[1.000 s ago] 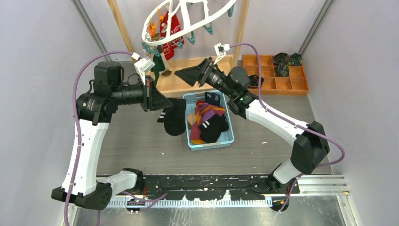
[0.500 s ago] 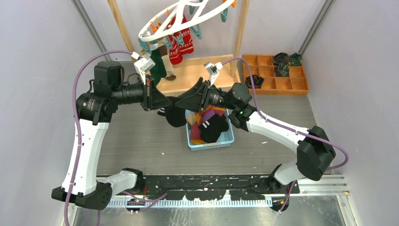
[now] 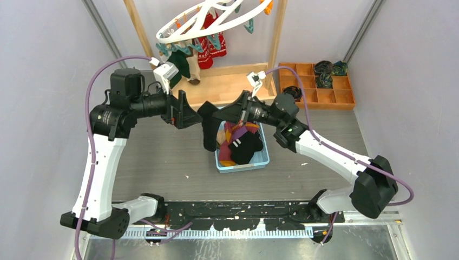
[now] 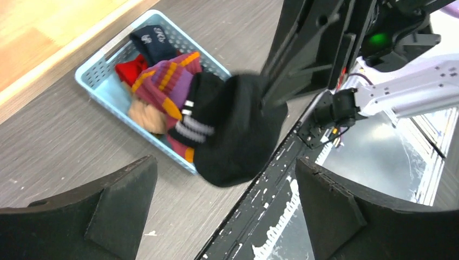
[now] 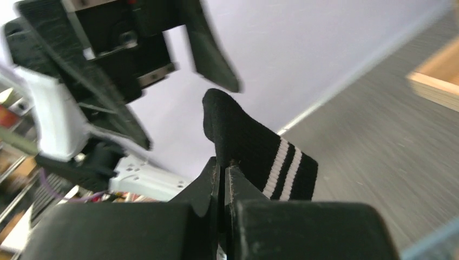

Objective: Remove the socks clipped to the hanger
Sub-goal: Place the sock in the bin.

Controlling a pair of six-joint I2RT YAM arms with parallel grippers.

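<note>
While pinched mid-air, black sock [image 3: 209,129]: soft, light, over left rim of basket [image 3: 242,167].
Right gripper [image 5: 223,165]: clamped on sock's edge.
Left gripper [image 4: 224,165]: jaws wide apart, just left.
Hanger [image 3: 168,37], far: red, green socks [image 3: 208,47] clipped; grasp high, by cuffs.

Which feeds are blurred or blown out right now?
Top view: sharp and evenly lit, sock readable. Left wrist: sock's edges smeared, basket crisp, right arm overbright on its white shell. Right wrist: left gripper and background streaked; sock's stripes sharp beside the shut right gripper.
</note>
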